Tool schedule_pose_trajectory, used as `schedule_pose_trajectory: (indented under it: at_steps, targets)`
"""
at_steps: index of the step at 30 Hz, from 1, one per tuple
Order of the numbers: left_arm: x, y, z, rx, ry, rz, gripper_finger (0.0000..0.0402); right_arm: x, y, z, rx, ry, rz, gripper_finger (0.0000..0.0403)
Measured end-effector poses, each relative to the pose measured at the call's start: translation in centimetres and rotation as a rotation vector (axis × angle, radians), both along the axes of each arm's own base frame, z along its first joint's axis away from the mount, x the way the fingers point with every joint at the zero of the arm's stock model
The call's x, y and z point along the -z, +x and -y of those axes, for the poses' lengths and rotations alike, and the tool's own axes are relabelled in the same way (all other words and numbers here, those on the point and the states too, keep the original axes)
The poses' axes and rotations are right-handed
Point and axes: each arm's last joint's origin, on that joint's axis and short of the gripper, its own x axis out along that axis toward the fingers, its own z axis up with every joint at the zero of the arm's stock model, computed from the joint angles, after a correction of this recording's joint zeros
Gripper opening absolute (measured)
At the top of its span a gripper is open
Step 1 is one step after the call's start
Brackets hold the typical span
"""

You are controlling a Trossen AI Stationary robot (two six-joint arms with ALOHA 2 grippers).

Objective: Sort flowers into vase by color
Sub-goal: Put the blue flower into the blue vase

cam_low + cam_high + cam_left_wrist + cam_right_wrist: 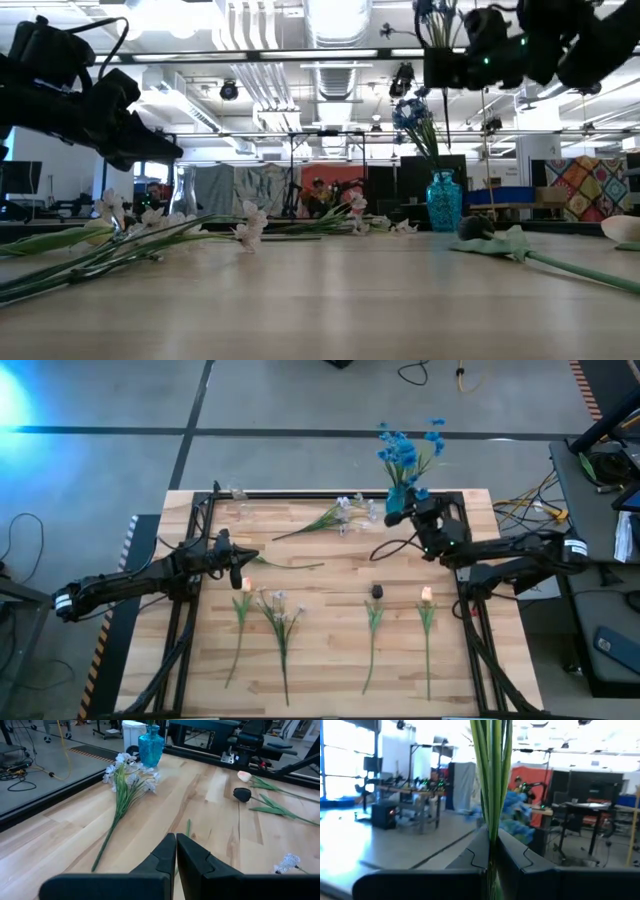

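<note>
The right gripper (pixel 408 510) is clamped on upright blue flowers (pixel 405 450) right over the blue vase (pixel 150 747); stems point down; the left gripper (pixel 240 563), closed and empty, waits far left.

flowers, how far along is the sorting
Done: some blue flowers already stand in the blue vase at the table's far edge. In hand: the right end effector, beside that vase, is shut on green stems. The left end effector is shut over the table, holding nothing visible. Left: white-lilac flowers, another white-lilac stem, peach buds and a dark bud lie on the wood.
</note>
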Motion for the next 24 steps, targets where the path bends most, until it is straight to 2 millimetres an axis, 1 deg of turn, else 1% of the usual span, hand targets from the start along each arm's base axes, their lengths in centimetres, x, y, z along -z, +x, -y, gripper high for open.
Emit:
schedule_pose_trajectory:
  at_steps: [3, 7, 14, 18, 24]
  targets:
    - [0.0, 0.0, 0.0, 0.001, 0.0, 0.001, 0.0, 0.6, -0.9, 1.6, 0.021, -0.015, 0.035, 0.0012]
    - [0.0, 0.0, 0.0, 0.0, 0.0, 0.001, 0.0, 1.1, -1.5, 3.5, 0.01, -0.013, 0.06, 0.0012]
    - [0.0, 0.0, 0.0, 0.0, 0.0, 0.0, 0.0, 1.4, -1.4, 6.0, -0.004, -0.033, 0.037, 0.0012]
    - [0.0, 0.0, 0.0, 0.001, -0.001, -0.003, 0.0, 2.1, -1.3, 7.0, -0.004, -0.03, 0.04, 0.0012]
    - [0.0, 0.0, 0.0, 0.0, -0.001, -0.003, 0.0, 3.0, -1.1, 7.4, 0.008, -0.044, 0.034, 0.0012]
